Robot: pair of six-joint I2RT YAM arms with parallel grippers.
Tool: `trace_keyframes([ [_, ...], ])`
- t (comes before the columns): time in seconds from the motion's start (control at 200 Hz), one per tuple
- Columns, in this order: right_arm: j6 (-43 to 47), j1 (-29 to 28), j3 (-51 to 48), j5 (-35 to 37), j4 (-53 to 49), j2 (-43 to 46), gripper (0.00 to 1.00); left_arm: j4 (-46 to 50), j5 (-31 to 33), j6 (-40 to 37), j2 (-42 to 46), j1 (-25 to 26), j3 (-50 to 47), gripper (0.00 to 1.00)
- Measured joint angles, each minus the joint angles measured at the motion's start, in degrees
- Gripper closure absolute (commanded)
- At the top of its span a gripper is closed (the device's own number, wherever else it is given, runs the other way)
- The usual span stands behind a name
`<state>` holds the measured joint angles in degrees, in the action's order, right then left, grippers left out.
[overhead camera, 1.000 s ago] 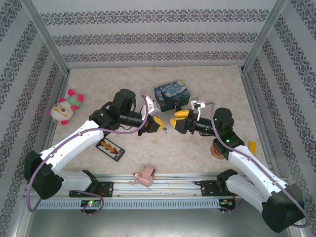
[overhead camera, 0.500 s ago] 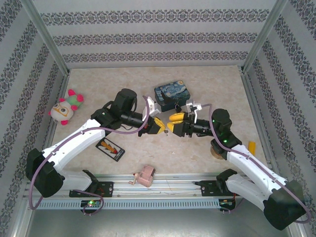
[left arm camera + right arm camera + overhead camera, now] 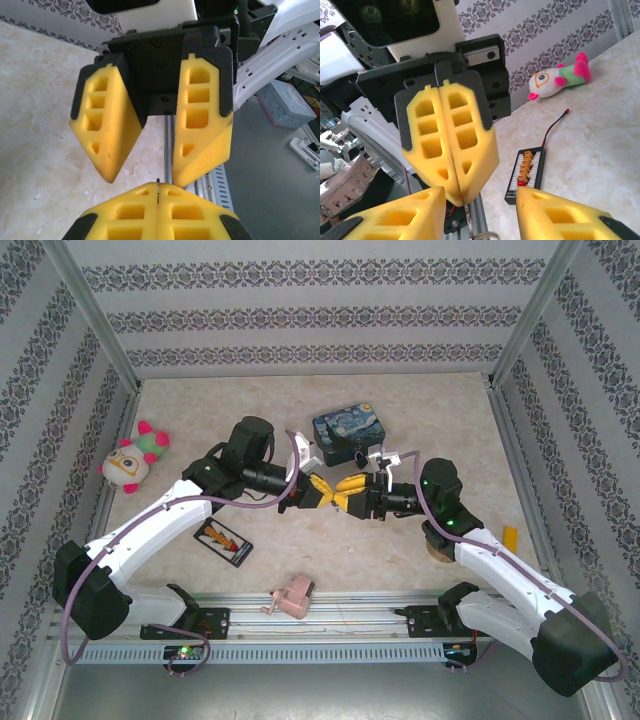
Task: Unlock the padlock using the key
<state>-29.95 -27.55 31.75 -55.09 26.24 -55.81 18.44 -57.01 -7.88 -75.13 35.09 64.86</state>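
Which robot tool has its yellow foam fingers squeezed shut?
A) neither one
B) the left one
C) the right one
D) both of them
B: the left tool has its yellow fingers pressed flat together, with a thin metal sliver pinched between them, while the right tool has its fingers standing apart.

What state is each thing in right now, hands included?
Left hand: shut on a thin dark metal piece, possibly the key.
Right hand: open, gripping nothing.
Blue-and-yellow painted rectangular tin: lid closed.
White, pink and green plush toy: lying down.
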Motion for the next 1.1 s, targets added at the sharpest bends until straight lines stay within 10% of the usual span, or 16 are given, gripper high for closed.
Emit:
trace_keyframes([
  [0.939,0.8,-0.3,0.1,-1.0,0.5,-1.9,1.0,-7.6,-2.0,6.5,0.5,-2.6,-2.0,1.0],
  [1.099,0.8,0.0,0.0,0.9,0.0,-0.9,1.0,-11.8,-2.1,10.7,0.7,-3.7,-3.2,0.51],
])
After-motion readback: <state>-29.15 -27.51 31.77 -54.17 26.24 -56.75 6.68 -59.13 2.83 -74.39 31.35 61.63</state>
